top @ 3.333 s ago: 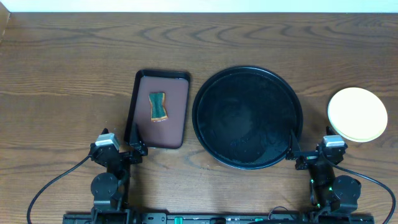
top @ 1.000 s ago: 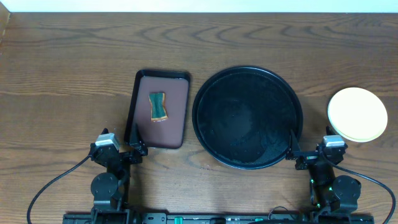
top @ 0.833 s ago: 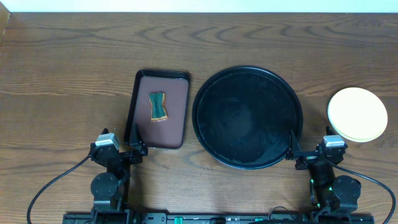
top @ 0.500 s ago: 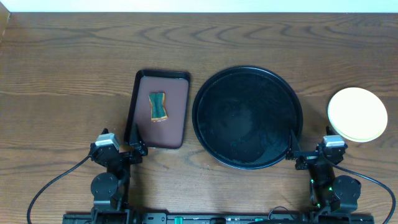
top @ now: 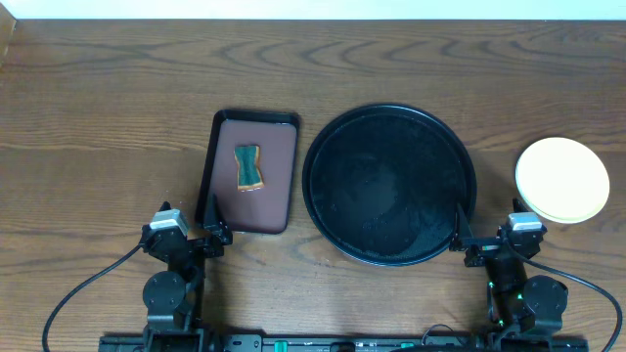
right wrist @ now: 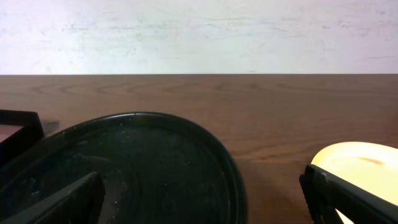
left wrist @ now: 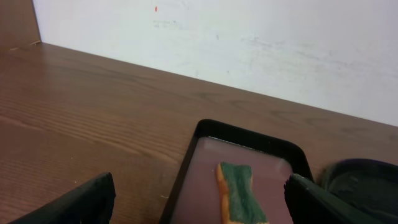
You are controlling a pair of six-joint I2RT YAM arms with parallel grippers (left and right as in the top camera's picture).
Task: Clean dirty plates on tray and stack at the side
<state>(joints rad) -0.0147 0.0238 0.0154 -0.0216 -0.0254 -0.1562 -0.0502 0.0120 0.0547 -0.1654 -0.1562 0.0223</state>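
Note:
The round black tray (top: 389, 186) lies in the middle of the table with nothing on it. A pale yellow plate (top: 562, 179) rests on the wood to its right, and its near-left edge shows in the right wrist view (right wrist: 360, 158). My left gripper (top: 186, 230) is parked at the near edge, open and empty, its jaws wide apart (left wrist: 196, 190). My right gripper (top: 486, 240) sits at the tray's near-right rim, also open and empty (right wrist: 202, 180). The tray's rim (right wrist: 155, 162) fills the lower left of the right wrist view.
A small rectangular dark tray (top: 279, 186) stands left of the round tray, with a green and orange sponge (top: 248, 166) lying in it. The sponge (left wrist: 239, 190) shows ahead of my left gripper. A white wall runs behind the table's far edge.

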